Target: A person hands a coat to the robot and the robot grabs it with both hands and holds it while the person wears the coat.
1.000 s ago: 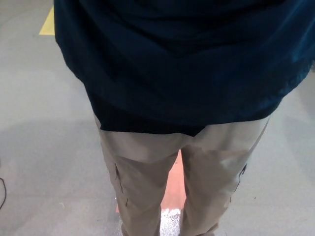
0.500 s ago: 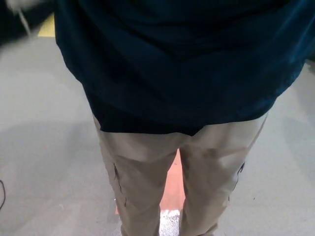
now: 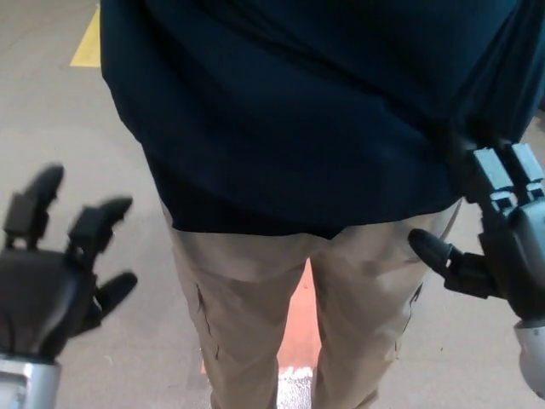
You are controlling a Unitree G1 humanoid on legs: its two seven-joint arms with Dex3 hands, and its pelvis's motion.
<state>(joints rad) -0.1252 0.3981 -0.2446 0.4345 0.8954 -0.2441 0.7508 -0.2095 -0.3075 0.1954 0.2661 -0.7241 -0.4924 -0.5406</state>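
A dark navy coat [image 3: 315, 102] fills the upper part of the head view, hanging on a person who stands close in front of me with the back turned. Beige trousers [image 3: 255, 307] show below its hem. My left hand [image 3: 51, 273] is at the lower left, apart from the coat, its fingers spread and holding nothing. My right hand [image 3: 498, 239] is at the right edge, its two fingers up against the coat's lower right hem and its thumb pointing left; the fingers are spread and no cloth sits between them.
The grey floor [image 3: 68, 153] lies all around. A yellow floor marking [image 3: 88, 47] shows at the upper left. An orange-red patch [image 3: 300, 324] lies on the floor between the person's legs.
Both of my hands have come into view from below, the left at the lower left and the right at the coat's right hem. The person and coat have hardly moved.
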